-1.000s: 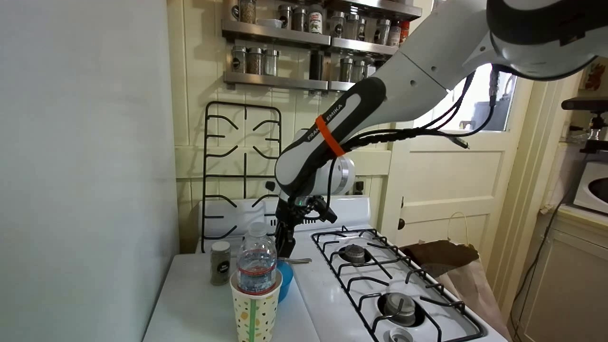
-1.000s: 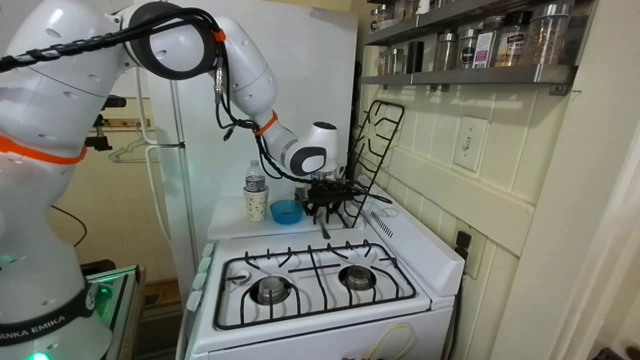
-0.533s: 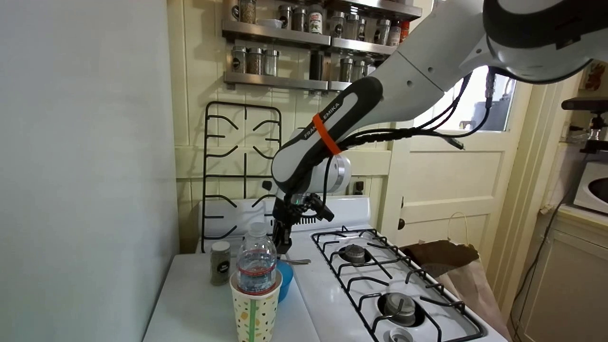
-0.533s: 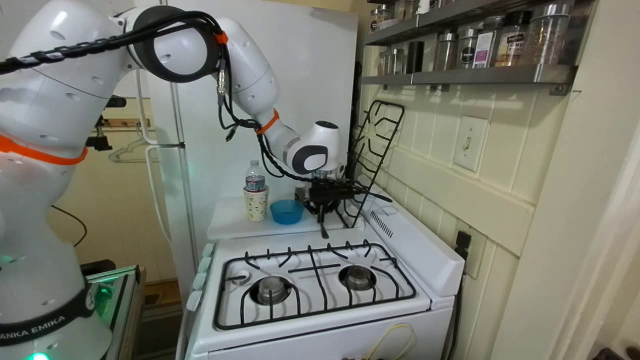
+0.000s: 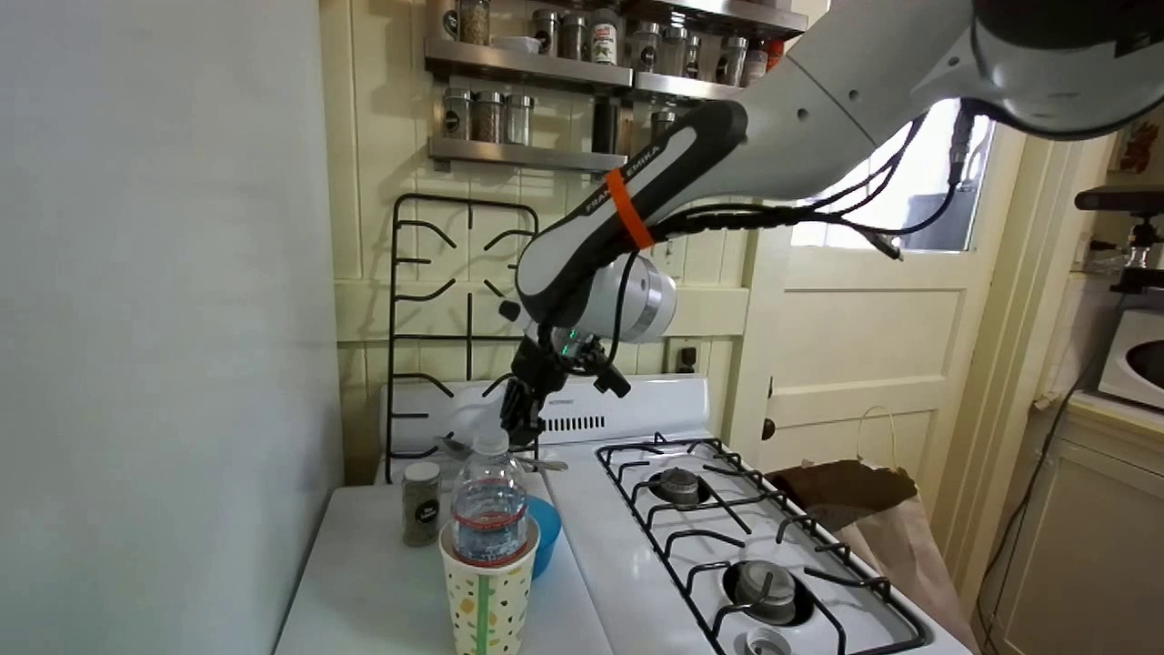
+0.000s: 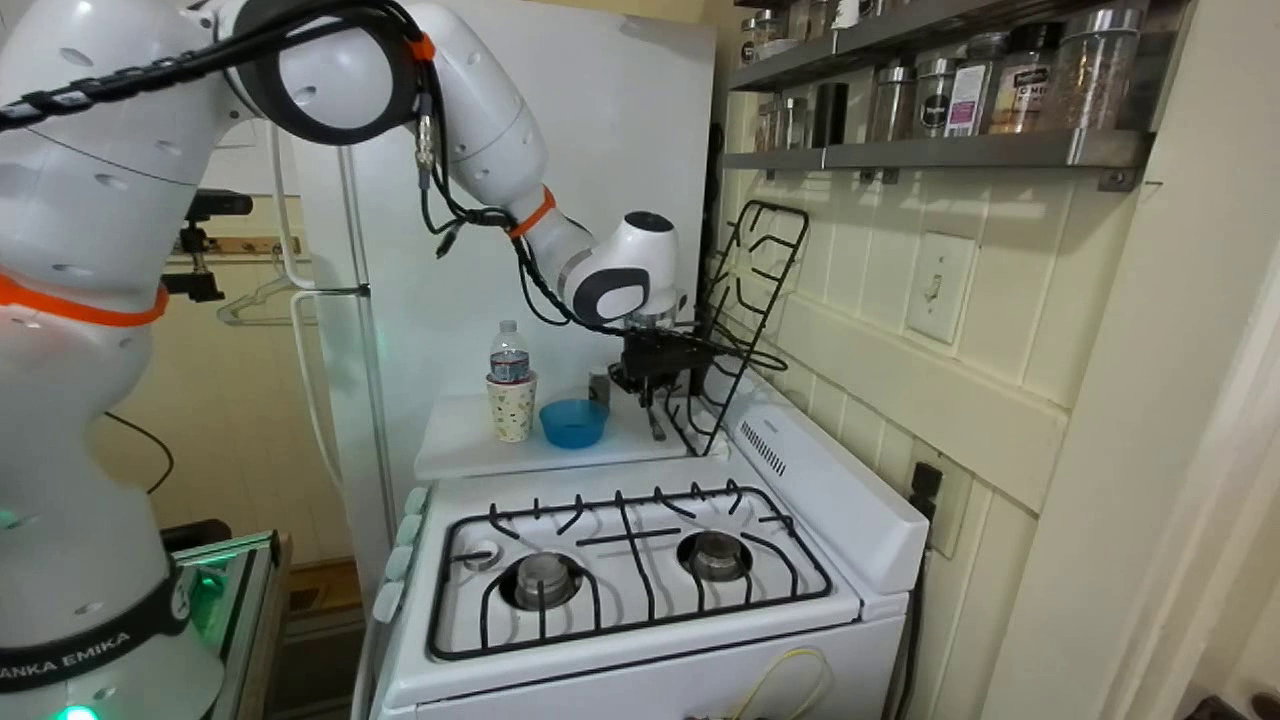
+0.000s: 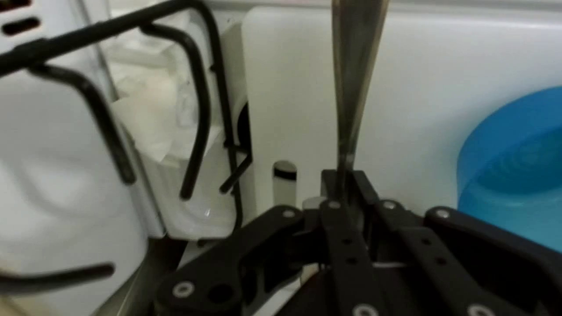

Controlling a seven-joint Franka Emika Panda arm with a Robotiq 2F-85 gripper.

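My gripper (image 7: 344,180) is shut on a metal spoon (image 7: 356,57), whose handle stretches away from the fingertips in the wrist view. In an exterior view the spoon (image 5: 546,465) hangs roughly level above the white surface, its bowl end past the far side of the gripper (image 5: 520,437). Close by, in both exterior views, sits a blue bowl (image 6: 573,425); it also shows at the right of the wrist view. Beside the bowl stands a patterned paper cup (image 6: 513,410) with a water bottle (image 6: 510,360) upright in it. A spice jar (image 5: 421,505) stands near them.
A black grate (image 6: 772,300) leans upright against the wall close to the gripper. Another grate (image 6: 640,627) covers two burners on the stove. A tall white fridge (image 6: 550,100) rises behind the cup. Shelves (image 5: 527,156) with several jars hang on the wall.
The jaws have closed on the spoon, and the gripper has risen with it off the white surface. The bowl, cup, bottle and jar have stayed in place.
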